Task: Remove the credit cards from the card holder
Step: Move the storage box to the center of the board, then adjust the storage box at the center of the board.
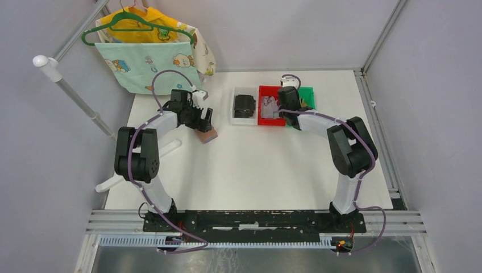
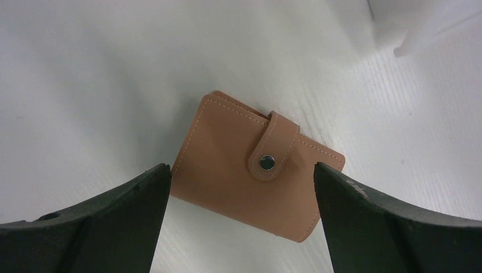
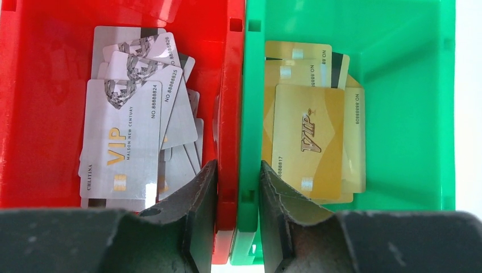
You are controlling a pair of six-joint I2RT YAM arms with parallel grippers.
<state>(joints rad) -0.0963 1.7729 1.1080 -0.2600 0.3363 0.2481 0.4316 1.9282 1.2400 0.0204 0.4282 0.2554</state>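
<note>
Two-arm rig seen from above and from each wrist. The card holder (image 2: 227, 170), pinkish-tan, lies flat on the white bench (image 1: 256, 165) in its far half, left of centre; it is folded, with its tab fastened by a metal snap. The left gripper (image 2: 241, 166) hangs over it with jaws released and spread wide, one finger on either side, gripping nothing. Three bins stand in a row near the far edge: a white bin (image 1: 234, 108) holding a black block (image 1: 245, 105), a red bin (image 3: 227, 68) and a green bin (image 3: 398, 85). The credit cards (image 3: 122, 142), silver-grey, are heaped in the red bin; gold cards (image 3: 310, 136) lie in the green one. The right gripper (image 3: 237, 164) is clamped on the adjoining walls of these two bins.
</note>
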